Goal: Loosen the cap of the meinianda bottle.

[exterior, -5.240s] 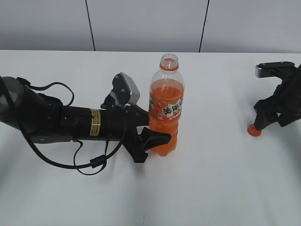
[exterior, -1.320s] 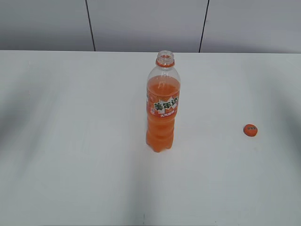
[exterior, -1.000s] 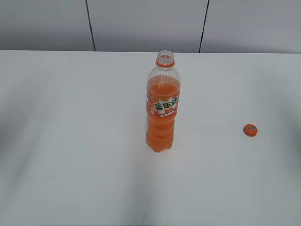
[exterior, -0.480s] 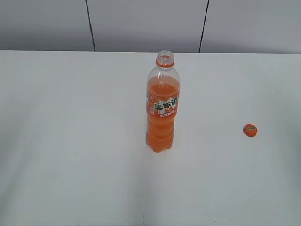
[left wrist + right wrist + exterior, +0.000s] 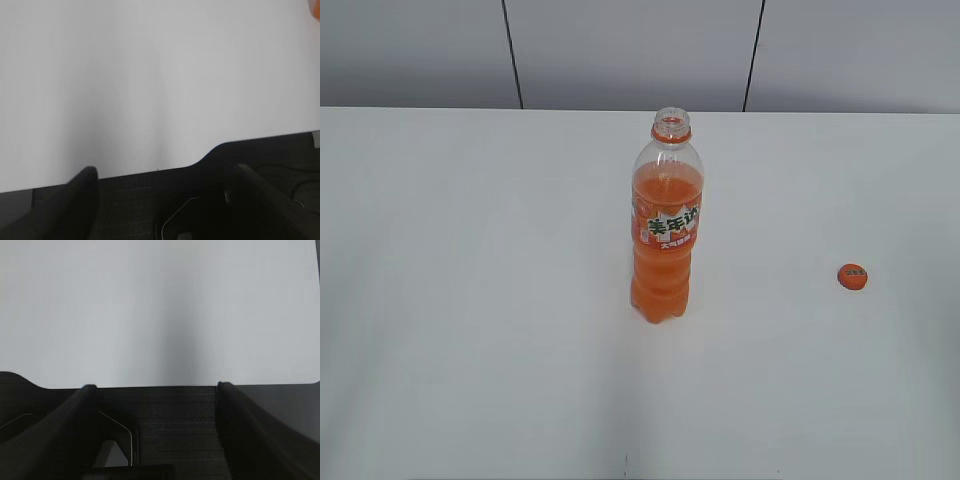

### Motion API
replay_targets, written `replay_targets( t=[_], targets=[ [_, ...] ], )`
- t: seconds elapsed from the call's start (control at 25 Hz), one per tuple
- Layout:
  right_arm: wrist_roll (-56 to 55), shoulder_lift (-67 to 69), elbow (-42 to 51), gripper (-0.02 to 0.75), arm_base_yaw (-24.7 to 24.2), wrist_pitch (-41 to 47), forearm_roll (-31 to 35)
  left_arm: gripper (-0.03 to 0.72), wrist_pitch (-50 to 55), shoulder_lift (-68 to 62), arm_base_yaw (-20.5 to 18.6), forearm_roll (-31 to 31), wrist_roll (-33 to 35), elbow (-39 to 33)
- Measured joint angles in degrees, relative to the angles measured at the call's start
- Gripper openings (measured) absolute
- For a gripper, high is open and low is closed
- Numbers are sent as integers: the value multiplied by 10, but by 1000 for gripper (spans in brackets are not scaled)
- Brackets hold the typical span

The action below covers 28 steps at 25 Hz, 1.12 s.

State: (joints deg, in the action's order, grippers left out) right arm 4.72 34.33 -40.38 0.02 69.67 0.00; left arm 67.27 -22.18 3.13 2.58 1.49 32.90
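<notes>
White table (image 5: 470, 300): matte top filling most of the exterior view; its near edge, over a dark floor, shows in both wrist views.
Grey wall panels (image 5: 630, 50): behind the table, split by two dark vertical seams.
Left gripper (image 5: 165, 187): outside the exterior view, drawn back past the table's near edge; jaws spread wide, holding nothing.
Right gripper (image 5: 152, 400): likewise back at the table's near edge, jaws parted, empty.
Meinianda bottle (image 5: 666, 225): upright near the table's centre, orange liquid to the shoulder, mouth uncovered, orange neck ring; orange label with dark green Chinese characters.
Cap (image 5: 853, 276): orange, lying flat on the table well to the right of the bottle, small grey mark on top, unreadable.
</notes>
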Motion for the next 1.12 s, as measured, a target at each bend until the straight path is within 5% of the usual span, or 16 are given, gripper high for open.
replay_targets(
  t=[1.12],
  targets=[
    [-4, -301, 88, 547, 0, 0, 0, 499, -58, 225, 0, 3, -1, -22]
  ],
)
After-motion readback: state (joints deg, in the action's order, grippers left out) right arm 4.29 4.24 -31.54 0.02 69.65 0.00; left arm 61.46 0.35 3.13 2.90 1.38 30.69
